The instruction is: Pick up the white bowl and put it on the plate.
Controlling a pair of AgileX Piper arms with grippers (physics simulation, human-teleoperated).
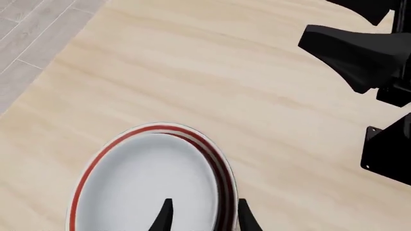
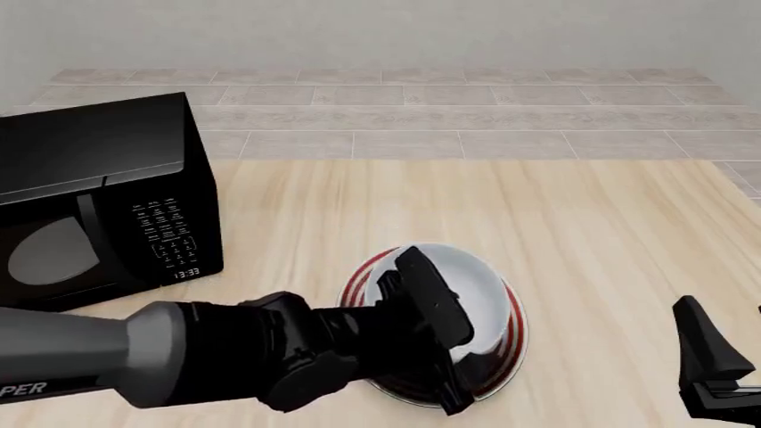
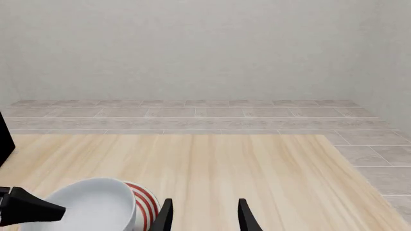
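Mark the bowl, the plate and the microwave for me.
bowl point(image 2: 482, 290): front view, its glossy outer side.
plate point(image 2: 515, 319): front view, red-ringed rim showing right of the bowl.
microwave point(image 2: 102, 201): front view, its black door.

Setting: a simulated kitchen-like mock-up – flat, rendered surfaces
Furniture: 1 pale wooden table point(image 2: 571, 232)
Appliance: 1 black microwave point(image 2: 102, 201) with keypad and lit clock, on the table's left side
Floor: grey tiles point(image 2: 476, 107) beyond the table
Backdrop: a plain grey wall point(image 3: 205, 48) – bare
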